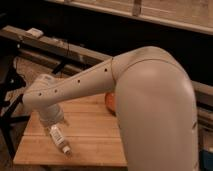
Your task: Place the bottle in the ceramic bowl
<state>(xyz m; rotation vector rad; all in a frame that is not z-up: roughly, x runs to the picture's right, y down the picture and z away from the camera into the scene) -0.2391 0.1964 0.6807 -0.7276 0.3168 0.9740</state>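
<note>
The bottle [59, 139] is slim and white with a printed label. It lies on its side on the wooden table [95, 135] at the front left, cap toward the front. My gripper [51, 119] hangs at the end of the white arm, directly over the bottle's far end and well clear of it. The ceramic bowl [109, 99] shows only as an orange-red sliver at mid table, mostly hidden behind my arm.
My bulky white arm [150, 110] fills the right side of the view. A dark bench [60, 45] with a small white object [35, 32] runs behind the table. A black stand [10, 100] and cables are at the left.
</note>
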